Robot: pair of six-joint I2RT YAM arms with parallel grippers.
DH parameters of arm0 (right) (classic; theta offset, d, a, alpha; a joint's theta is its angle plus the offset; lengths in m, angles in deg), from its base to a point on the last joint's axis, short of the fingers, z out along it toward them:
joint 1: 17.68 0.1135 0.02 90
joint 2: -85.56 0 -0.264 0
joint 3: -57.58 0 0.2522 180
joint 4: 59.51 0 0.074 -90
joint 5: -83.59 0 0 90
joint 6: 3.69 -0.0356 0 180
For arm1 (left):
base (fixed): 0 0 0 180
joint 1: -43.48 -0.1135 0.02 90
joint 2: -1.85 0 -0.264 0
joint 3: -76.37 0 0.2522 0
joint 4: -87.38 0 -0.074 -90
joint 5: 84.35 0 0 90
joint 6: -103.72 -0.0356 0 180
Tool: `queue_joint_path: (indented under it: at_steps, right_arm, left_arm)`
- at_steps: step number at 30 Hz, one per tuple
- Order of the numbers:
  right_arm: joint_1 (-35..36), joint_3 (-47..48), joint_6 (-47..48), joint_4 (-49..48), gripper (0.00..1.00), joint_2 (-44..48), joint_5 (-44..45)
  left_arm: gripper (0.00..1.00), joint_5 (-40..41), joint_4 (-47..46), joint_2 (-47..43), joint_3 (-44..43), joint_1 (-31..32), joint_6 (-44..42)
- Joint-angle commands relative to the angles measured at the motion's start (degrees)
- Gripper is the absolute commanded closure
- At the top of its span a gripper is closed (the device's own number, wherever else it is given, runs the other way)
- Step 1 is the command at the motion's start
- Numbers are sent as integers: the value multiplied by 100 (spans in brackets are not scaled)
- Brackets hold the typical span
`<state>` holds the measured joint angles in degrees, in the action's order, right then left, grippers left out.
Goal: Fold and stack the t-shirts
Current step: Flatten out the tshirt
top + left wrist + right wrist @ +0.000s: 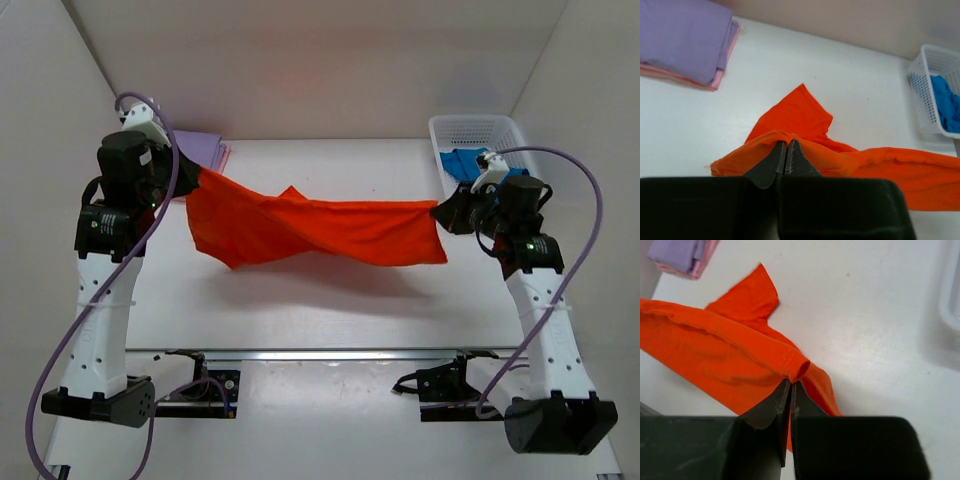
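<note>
The bright orange t-shirt (310,230) hangs stretched above the table between my two grippers. My left gripper (190,180) is shut on its left end, seen close in the left wrist view (787,142). My right gripper (440,213) is shut on its right end, pinching a hemmed edge (791,382). The orange cloth sags in the middle but hangs clear of the table. A folded lavender t-shirt (682,35) lies on a folded pink one (720,77) at the back left. A blue t-shirt (465,165) lies in the basket.
A white plastic mesh basket (470,130) stands at the back right corner, also in the left wrist view (930,85). White walls close the back and both sides. A metal rail (320,353) runs along the near table edge between the arm bases.
</note>
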<state>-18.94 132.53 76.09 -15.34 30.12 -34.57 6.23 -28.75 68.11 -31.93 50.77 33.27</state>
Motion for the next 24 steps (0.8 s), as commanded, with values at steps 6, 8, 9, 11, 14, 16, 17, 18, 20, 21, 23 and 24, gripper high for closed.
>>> queue_joint_path:
  at_steps: [6,8,9,11,14,16,17,18,20,21,23,24]
  right_arm:
    - [143,-642,56,545,53,-1100,935]
    - [-102,-967,81,370,44,-1118,795]
    - [-112,-1116,55,325,44,-1057,769]
    - [-50,-1345,29,97,51,-978,795]
    - [317,-1443,-59,-227,54,-1021,646]
    - [502,-1496,-112,-579,54,-1126,619]
    - [669,-1478,-95,-667,51,-1292,680]
    - [740,-1470,-68,-851,48,-1346,785]
    - [942,-1417,63,-1072,44,-1713,874]
    - [952,-1425,99,-1273,42,-1855,822]
    - [908,-1356,213,-1450,38,-2136,769]
    - [899,-1312,274,-1503,36,-2338,777]
  left_arm:
    - [100,-198,-150,-604,1876,62,-100]
    - [100,-234,-220,-728,2211,79,-74]
    - [100,-286,-247,-824,2438,106,-83]
    - [100,-321,-387,-939,2747,132,-31]
    - [100,-427,-493,-983,3082,194,5]
    - [100,-453,-528,-975,3249,212,22]
    - [100,-419,-546,-983,3327,203,-4]
    - [100,-453,-546,-1001,3380,220,22]
    - [100,-427,-555,-1010,3468,246,-4]
    - [100,-462,-572,-1018,3469,255,-21]
    - [100,-445,-590,-1097,3565,221,22]
    - [100,-453,-599,-1063,3574,212,14]
